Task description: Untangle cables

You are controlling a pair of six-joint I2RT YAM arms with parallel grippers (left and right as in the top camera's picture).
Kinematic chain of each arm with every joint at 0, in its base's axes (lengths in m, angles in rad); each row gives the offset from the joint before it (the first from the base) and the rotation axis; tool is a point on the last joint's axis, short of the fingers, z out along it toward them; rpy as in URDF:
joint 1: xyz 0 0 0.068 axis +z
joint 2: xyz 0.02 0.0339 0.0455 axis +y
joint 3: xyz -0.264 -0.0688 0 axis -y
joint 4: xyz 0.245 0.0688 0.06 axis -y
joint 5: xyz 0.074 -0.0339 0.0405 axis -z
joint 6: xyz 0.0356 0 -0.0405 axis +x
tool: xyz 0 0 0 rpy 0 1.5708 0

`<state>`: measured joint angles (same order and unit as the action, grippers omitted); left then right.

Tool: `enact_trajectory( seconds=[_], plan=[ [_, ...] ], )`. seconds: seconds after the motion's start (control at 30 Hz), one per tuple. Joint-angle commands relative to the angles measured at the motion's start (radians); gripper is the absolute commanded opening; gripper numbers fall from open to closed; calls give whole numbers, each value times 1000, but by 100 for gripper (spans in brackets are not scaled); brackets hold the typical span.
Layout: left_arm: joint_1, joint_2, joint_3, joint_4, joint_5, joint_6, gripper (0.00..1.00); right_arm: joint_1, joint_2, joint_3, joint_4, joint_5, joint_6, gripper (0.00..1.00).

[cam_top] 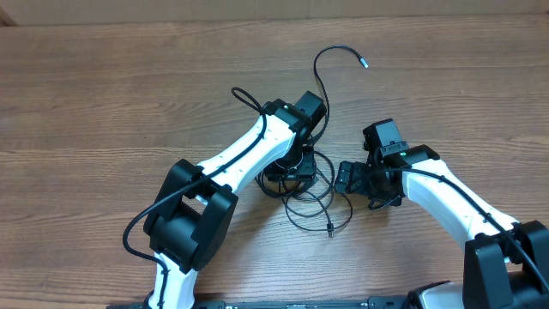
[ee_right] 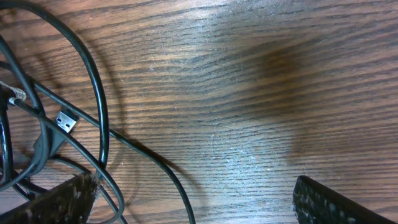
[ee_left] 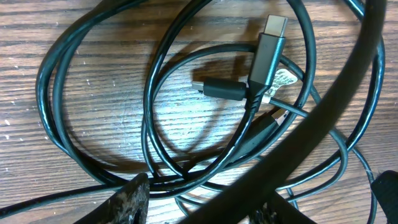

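The cables [cam_top: 313,193] are thin black cords tangled in loops at the table's middle. One end curls up to a plug at the far side [cam_top: 363,62]. In the left wrist view the loops [ee_left: 99,81] surround two black plugs [ee_left: 268,55], one with a white tag. My left gripper [cam_top: 287,178] hangs low over the tangle, open [ee_left: 199,208], with cords lying between its fingers. My right gripper [cam_top: 345,178] is open at the tangle's right edge [ee_right: 196,205]. One cord [ee_right: 168,171] runs between its fingers, and a flat metal plug [ee_right: 65,121] lies to their left.
The wooden table [cam_top: 103,103] carries everything. A blurred loose black cord crosses the left wrist view in front of the tangle. An arm cable loops off the left arm's base [cam_top: 137,227].
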<state>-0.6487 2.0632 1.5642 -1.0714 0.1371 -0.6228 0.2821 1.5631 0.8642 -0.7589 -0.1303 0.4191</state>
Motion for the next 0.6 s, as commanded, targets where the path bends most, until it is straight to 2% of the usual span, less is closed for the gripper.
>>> enact_trajectory(
  seconds=[0.0,0.57],
  plan=[
    [-6,9,7,3,-14,-10,51,-3,3,11,5,6,4,100],
    [-6,9,7,5,-14,-10,52,-3,3,11,5,6,4,100]
  ],
)
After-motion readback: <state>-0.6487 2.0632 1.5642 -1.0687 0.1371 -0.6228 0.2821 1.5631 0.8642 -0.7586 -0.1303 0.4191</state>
